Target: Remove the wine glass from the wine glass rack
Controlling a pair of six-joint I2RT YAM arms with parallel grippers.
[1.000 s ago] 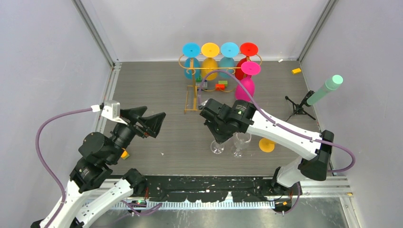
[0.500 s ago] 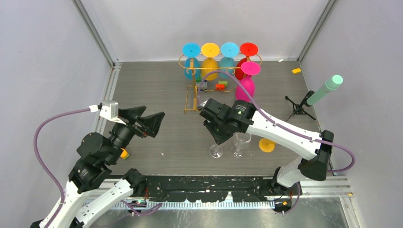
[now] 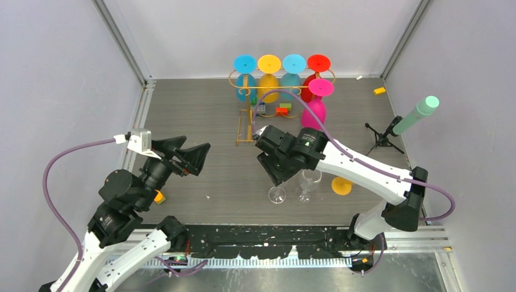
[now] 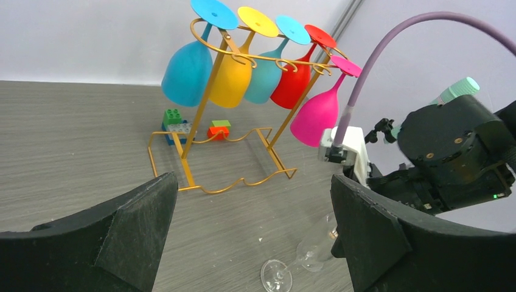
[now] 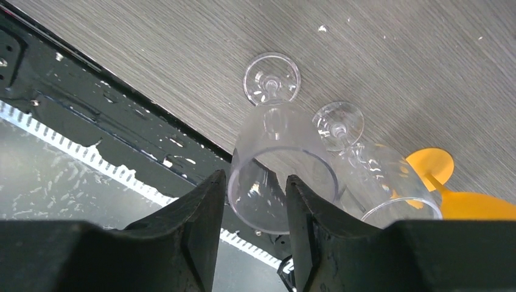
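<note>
Right gripper [image 5: 252, 182]: jaws parted, straddling the rim of clear glass [image 5: 271, 131], which stands upright on near side of rack [image 4: 204, 100]. Left gripper [image 4: 252, 179]: spread wide, empty, left of rack.

Top camera: high at the near side, looking down on the whole bench [image 3: 201, 121]. Left wrist: faces forward between left jaws, rack [image 4: 196, 159] well ahead. Right wrist: close, downward onto clear glasses [image 5: 280, 164] below right jaws, shared by all views.
</note>
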